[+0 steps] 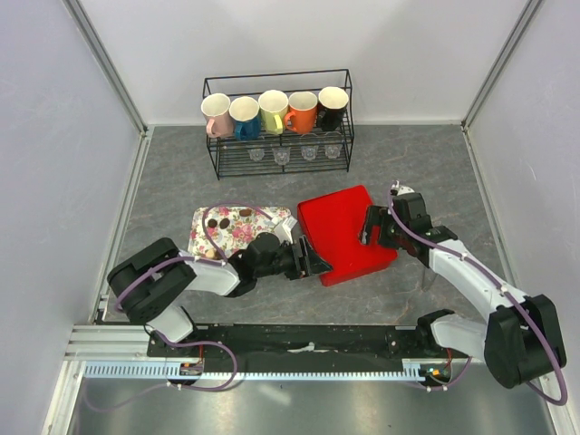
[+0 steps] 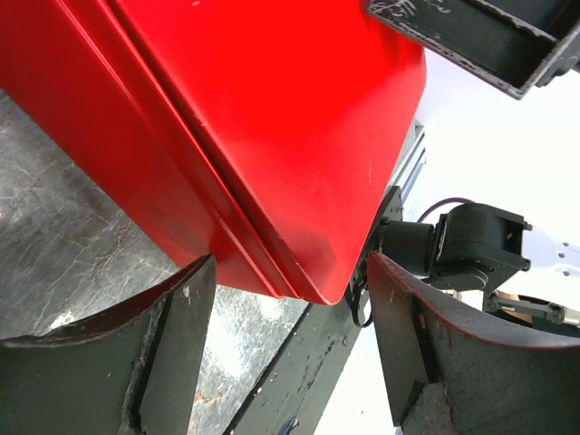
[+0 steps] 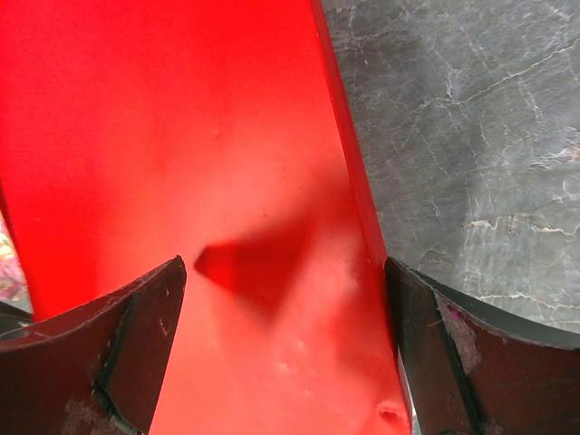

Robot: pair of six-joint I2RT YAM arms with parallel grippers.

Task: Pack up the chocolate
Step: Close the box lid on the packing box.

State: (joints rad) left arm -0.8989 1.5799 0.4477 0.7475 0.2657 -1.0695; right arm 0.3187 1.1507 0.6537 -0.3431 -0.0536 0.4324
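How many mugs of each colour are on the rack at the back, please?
Pink mug: 1
Blue mug: 1
Yellow mug: 1
Orange mug: 1
Black mug: 1
Total: 5

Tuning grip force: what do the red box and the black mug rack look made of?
Red box: probably painted sheet metal, a tin; satin sheen, raised seam along the edge, small dents in the right wrist view. Hard plastic not ruled out.
Mug rack: thin black-coated wire, likely steel; open grid, see-through.
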